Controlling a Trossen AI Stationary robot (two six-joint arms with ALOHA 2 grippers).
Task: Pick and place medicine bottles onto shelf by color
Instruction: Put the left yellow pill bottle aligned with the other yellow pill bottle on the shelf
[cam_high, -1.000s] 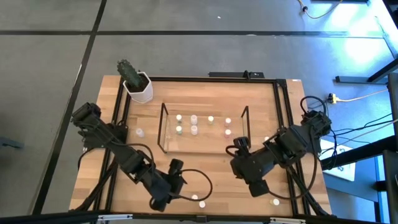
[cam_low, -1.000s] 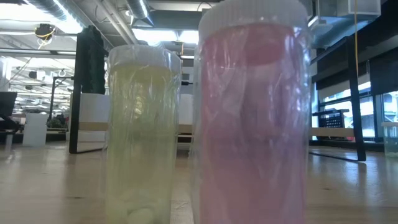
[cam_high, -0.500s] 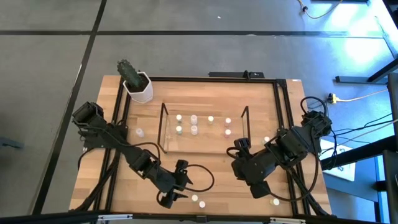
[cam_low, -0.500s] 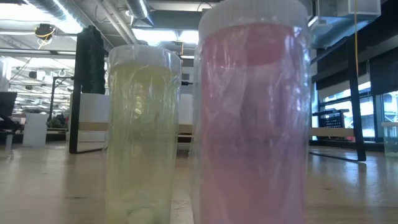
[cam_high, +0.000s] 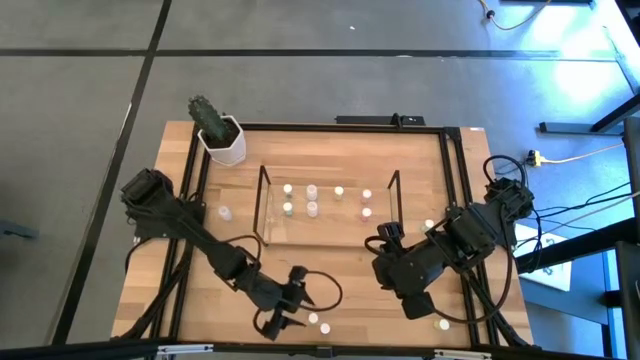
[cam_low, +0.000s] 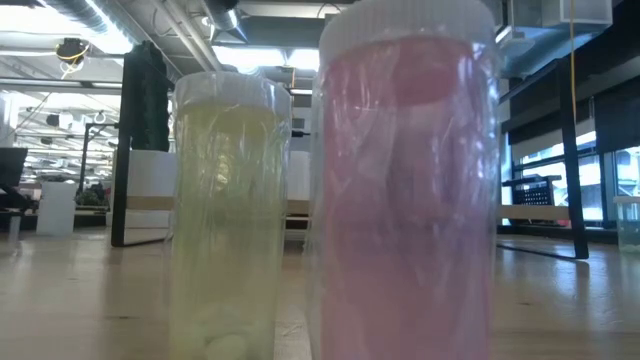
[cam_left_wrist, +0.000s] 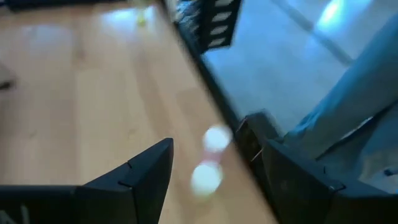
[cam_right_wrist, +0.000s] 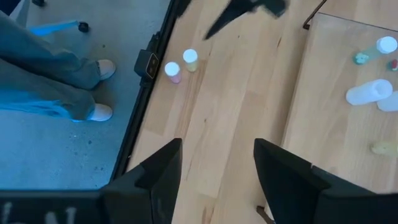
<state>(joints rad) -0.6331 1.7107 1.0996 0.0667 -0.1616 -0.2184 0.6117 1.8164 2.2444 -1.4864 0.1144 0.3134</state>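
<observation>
Two small bottles, one yellowish (cam_high: 312, 318) and one pink (cam_high: 325, 327), stand upright near the table's near edge. They fill the low view as a yellowish bottle (cam_low: 225, 210) and a pink bottle (cam_low: 405, 180). My left gripper (cam_high: 298, 306) is open just to their left, and they show ahead between its fingers in the left wrist view (cam_left_wrist: 205, 177). My right gripper (cam_high: 380, 268) is open and empty in front of the shelf's right end. The clear shelf (cam_high: 330, 228) stands mid-table with several bottles (cam_high: 312, 190) on it.
A white pot with a cactus (cam_high: 222, 140) stands at the far left corner. Loose bottles stand left of the shelf (cam_high: 224, 213), right of it (cam_high: 429, 225) and at the near right (cam_high: 441, 324). A person's legs and shoes (cam_right_wrist: 93, 112) show beside the table's near edge.
My left gripper has moved toward the table's right edge along the near edge, closing in on the two bottles there, and has turned to face them. The bottles have stayed in place.
</observation>
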